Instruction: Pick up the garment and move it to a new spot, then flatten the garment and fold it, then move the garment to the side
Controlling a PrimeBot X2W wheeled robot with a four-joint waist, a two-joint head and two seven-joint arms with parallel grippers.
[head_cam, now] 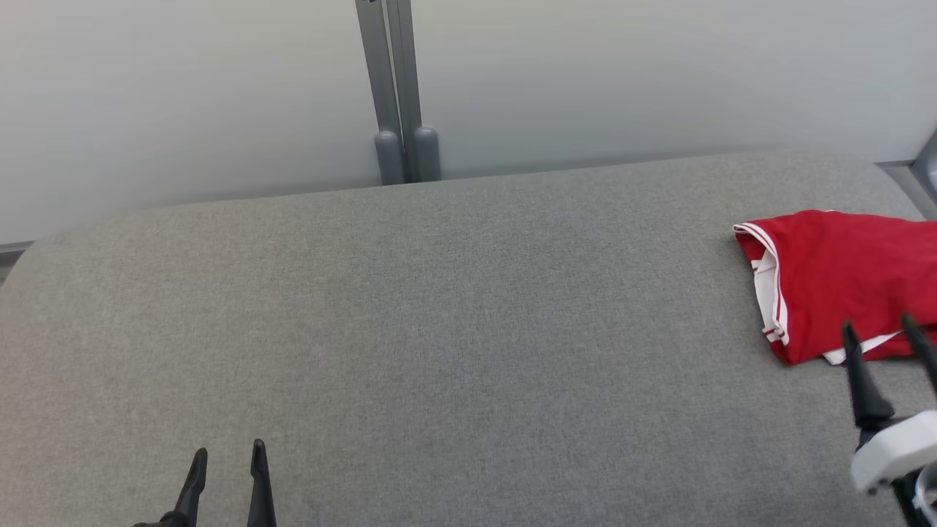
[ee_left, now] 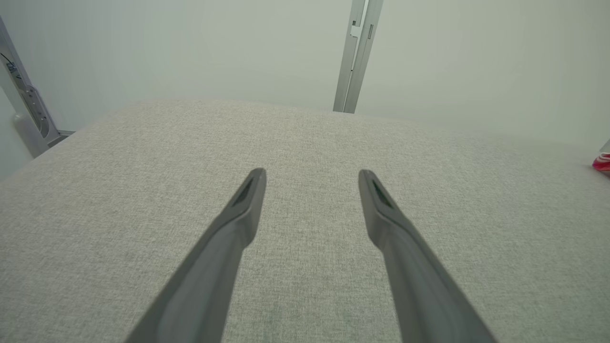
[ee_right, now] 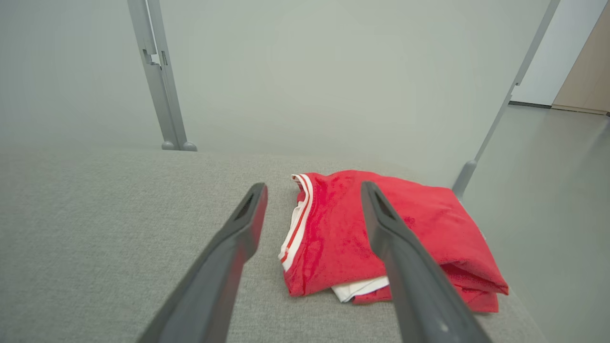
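On the grey cloth counter (head_cam: 439,329), far right of the post (head_cam: 399,95) and nearer the robot than it: the garment (head_cam: 842,285), red with white stripes along one hem, folded into a thick flat stack. Lies at the counter's right end, partly cut off by the head view's edge. Shows white cloth at its near edge and on the side facing the post. Right claw (head_cam: 878,322) just on the near side of the garment, likewise far right of the post, a white wrist housing below it. Stands with fingers apart, clamped on nothing. From the right wrist, right claw (ee_right: 314,185) pointing over the garment (ee_right: 333,238), one dark finger crossing the red cloth, the other over bare counter on the post side; cannot tell whether the tips touch the cloth. Left claw (head_cam: 228,448) left of the post and much nearer than it, at the head view's bottom edge, well apart from the garment. Likewise spread wide and empty. From the left wrist, left claw (ee_left: 312,172) aimed over bare counter toward the post (ee_left: 357,57), a red sliver of garment (ee_left: 601,162) at the far right edge. Behind the post, a plain pale wall (head_cam: 659,73). Well right of the post, past the counter's end, a slanted grey bar (ee_right: 500,109) and grey floor (ee_right: 548,214).
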